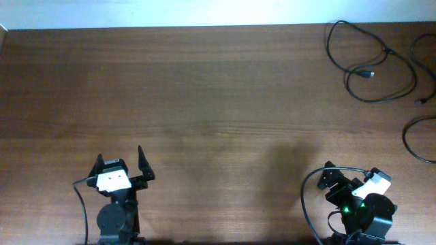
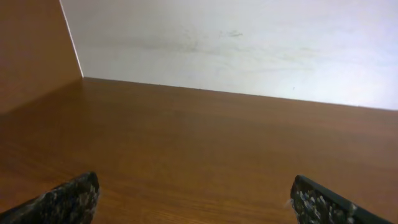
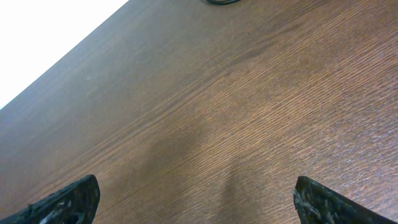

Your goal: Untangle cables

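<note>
While both arms sit low at the near edge of the table [image 1: 204, 102], the cables [image 1: 392, 53] lie far off at approx 1–2 o'clock in the top view, up in the far right corner. They are thin & black, spread out in loose loops. One small plug [image 1: 368, 73] lies inside the big loop. One more sits near the right edge at approx 2 o'clock. More cord bends in from the right edge just below it. I can't tell if the loops cross or just lie close.

The left gripper [image 1: 121, 165] is at 7 o'clock, spread wide, holding nothing. In its own cam the two fingertips [image 2: 65, 202] show at the bottom corners w/ bare wood btwn them & a white wall [image 2: 249, 50] at 12.

The right gripper [image 1: 337, 175] is at 5 o'clock, also spread wide & holding nothing. Its cam shows dark tips at both bottom corners, wood btwn, & a tiny bit of cable [image 3: 221, 2] at 12 on the top edge.
</note>
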You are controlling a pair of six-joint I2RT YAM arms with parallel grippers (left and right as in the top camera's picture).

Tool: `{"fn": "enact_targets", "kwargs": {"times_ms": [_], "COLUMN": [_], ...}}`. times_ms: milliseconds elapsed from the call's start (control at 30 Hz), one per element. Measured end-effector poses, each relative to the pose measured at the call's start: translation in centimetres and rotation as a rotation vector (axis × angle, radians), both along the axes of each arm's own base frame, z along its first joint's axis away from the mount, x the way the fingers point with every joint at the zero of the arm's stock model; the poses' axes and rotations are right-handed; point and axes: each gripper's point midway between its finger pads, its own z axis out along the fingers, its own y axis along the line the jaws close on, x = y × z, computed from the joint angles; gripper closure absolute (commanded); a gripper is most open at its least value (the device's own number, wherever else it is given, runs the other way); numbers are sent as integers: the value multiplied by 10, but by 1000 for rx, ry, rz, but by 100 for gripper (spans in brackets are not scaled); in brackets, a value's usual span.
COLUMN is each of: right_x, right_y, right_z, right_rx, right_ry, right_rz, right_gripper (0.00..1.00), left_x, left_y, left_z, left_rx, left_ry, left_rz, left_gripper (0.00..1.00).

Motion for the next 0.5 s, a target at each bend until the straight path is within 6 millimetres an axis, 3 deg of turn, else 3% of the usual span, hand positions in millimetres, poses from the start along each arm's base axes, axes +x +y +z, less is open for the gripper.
{"fn": "enact_targets", "kwargs": {"times_ms": [500], "right_x": [0], "right_y": [0], "right_z": [0], "right_rx": [1], "right_ry": [0], "right_rz": [0], "right_gripper": [1], "left_x": [3], "left_y": [-17], "left_z": [-3], "left_rx": [64], "left_ry": [23], "left_rz": [-106], "left_gripper": [2]}}
